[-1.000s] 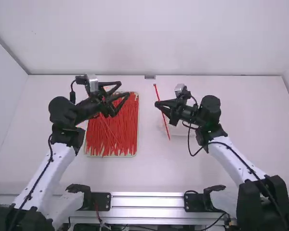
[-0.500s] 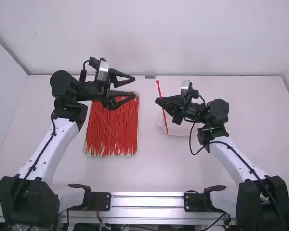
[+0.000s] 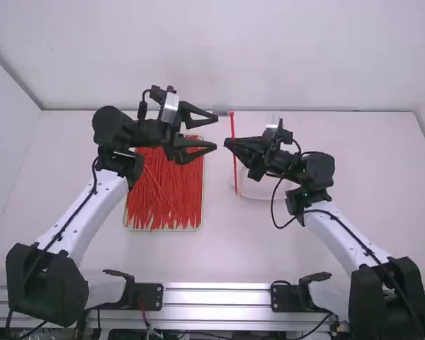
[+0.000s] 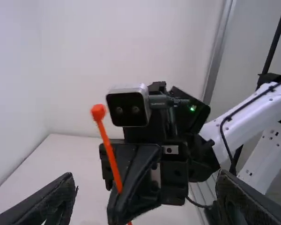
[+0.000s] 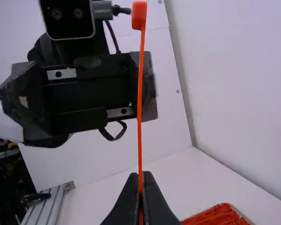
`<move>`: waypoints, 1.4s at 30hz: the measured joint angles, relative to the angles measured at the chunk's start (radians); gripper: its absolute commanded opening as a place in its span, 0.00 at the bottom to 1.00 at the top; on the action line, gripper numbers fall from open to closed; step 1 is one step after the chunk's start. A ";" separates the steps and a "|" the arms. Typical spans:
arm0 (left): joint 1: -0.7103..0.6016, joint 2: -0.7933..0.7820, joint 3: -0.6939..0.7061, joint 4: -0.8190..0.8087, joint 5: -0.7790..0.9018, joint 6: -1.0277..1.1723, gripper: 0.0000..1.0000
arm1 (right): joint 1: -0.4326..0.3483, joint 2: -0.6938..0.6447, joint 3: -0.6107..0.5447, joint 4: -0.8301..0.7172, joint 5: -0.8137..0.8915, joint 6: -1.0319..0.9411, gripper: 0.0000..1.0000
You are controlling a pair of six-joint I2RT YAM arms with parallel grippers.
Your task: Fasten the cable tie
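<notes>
Standing upright above the table (image 3: 372,159), head uppermost, the red cable tie (image 3: 233,129) is pinched between the closed fingers of the right gripper (image 3: 229,145). The left gripper (image 3: 214,132) is positioned just beside it, fingers spread wide, apparently clear of the tie.

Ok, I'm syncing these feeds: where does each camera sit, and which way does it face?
High view: fixed above and behind, looking down at the table; left arm and right arm show.
Left wrist view: on the left wrist, facing the right gripper; own open fingers at the bottom.
Right wrist view: on the right wrist, facing the left gripper; own fingers shut on the cable tie.
Shared: all three show the cable tie.
</notes>
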 measured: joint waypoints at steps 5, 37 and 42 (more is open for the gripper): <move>0.000 0.000 0.000 0.042 -0.034 -0.032 0.78 | 0.037 0.000 0.000 0.058 0.016 0.006 0.00; -0.029 0.000 0.000 0.099 -0.061 -0.132 0.14 | 0.148 0.002 -0.042 0.116 0.109 -0.009 0.00; -0.029 0.000 0.000 0.083 -0.067 -0.137 0.01 | 0.148 0.002 -0.042 0.114 0.110 -0.008 0.00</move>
